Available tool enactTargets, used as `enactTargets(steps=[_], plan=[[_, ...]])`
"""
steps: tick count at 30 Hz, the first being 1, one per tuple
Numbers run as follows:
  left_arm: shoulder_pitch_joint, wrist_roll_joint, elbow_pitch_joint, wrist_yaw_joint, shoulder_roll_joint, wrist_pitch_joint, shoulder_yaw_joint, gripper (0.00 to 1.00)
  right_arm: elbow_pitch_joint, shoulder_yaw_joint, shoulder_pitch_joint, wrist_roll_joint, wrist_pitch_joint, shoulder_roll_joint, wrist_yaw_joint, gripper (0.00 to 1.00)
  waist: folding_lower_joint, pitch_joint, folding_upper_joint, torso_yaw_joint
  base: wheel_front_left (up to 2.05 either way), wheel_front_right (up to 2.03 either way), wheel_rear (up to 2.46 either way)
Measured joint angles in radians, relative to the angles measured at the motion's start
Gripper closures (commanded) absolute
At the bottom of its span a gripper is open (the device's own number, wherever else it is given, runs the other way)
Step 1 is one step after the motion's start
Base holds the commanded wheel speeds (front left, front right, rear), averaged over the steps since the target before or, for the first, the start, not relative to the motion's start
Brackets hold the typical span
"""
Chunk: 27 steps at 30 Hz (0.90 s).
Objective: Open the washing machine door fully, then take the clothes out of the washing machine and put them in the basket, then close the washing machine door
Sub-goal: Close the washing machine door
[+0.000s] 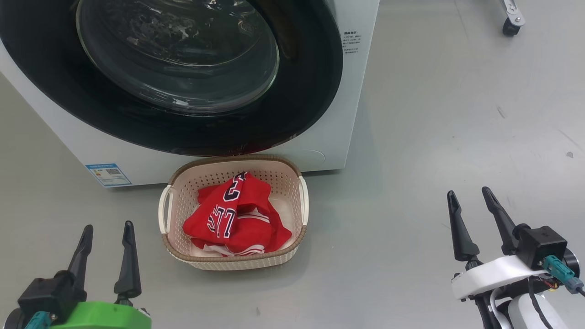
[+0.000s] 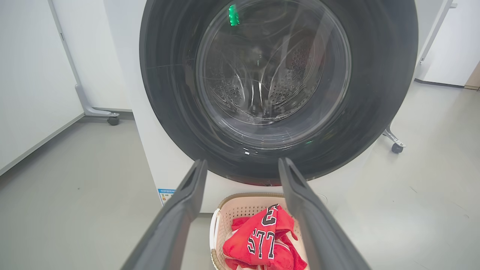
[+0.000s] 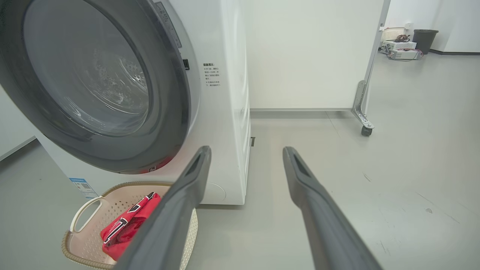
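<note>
Now | your left gripper (image 1: 108,225) and right gripper (image 1: 468,191) are hovering wide and empty, clear of the washing machine (image 1: 352,91) | clothes (image 1: 237,214) are lying in the basket (image 1: 233,265) just before it | washing machine door (image 1: 68,100) is looking shut (latch unconfirmed) | risk: unlatched, it could be drifting open.

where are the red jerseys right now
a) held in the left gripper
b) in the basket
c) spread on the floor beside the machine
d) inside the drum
b: the red jerseys lie heaped inside the basket, which stands in front of the washing machine.
</note>
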Motion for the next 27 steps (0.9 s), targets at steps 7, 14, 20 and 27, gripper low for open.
enactTargets(steps=[7, 14, 20, 27], plan=[[0.007, 0.024, -0.011, 0.006, -0.016, -0.001, -0.004, 0.0, -0.009, 0.003, 0.004, 0.0, 0.007, 0.001, 0.0, 0.0, 0.0, -0.006, 0.0, 0.0, 0.0, 0.0, 0.0], [0.017, 0.035, -0.019, 0.008, -0.028, -0.001, -0.004, 0.0, -0.016, 0.003, 0.013, 0.0, 0.008, 0.001, -0.008, 0.0, 0.0, -0.009, 0.0, 0.002, 0.0, 0.0, 0.0], [0.02, 0.04, -0.026, 0.012, -0.033, -0.001, -0.004, 0.0, -0.024, 0.003, 0.015, 0.0, 0.012, 0.001, -0.008, 0.0, 0.0, -0.012, 0.0, 0.005, 0.0, 0.0, 0.0], [0.021, 0.056, -0.039, 0.016, -0.038, -0.001, -0.004, 0.0, -0.034, 0.0, 0.016, 0.0, 0.016, 0.001, -0.017, 1.0, 0.0, -0.012, 0.0, 0.007, 0.0, 0.0, 0.0]])
